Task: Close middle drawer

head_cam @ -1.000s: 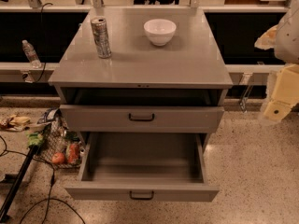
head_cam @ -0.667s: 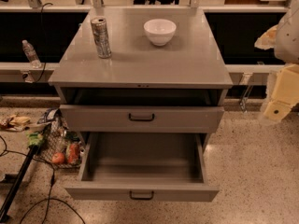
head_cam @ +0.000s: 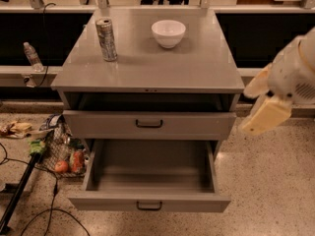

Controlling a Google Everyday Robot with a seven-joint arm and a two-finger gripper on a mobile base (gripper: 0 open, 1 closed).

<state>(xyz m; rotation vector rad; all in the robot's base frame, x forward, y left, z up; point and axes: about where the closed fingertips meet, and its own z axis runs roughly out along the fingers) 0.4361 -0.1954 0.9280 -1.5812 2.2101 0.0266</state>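
The middle drawer (head_cam: pixel 187 202) is pulled far out of the grey cabinet (head_cam: pixel 147 70). Its wide tray is empty, and its low front carries a small black bar handle (head_cam: pixel 149 206). Above it, the taller-fronted top drawer (head_cam: pixel 197 124) stands slightly open. My gripper (head_cam: pixel 263 117), cream-coloured on a white arm, hangs in the air to the right of the cabinet at about the top drawer's height. It is apart from both drawers and holds nothing I can see.
A silver can (head_cam: pixel 107 39) and a white bowl (head_cam: pixel 168 32) stand on the cabinet top. A net bag of produce (head_cam: pixel 64 156), a black pole with cables (head_cam: pixel 17 195) and a water bottle (head_cam: pixel 32 56) are to the left. Speckled floor lies to the right.
My gripper has moved left and slightly down, closer to the cabinet's right side. Both drawers and the items on top have not moved.
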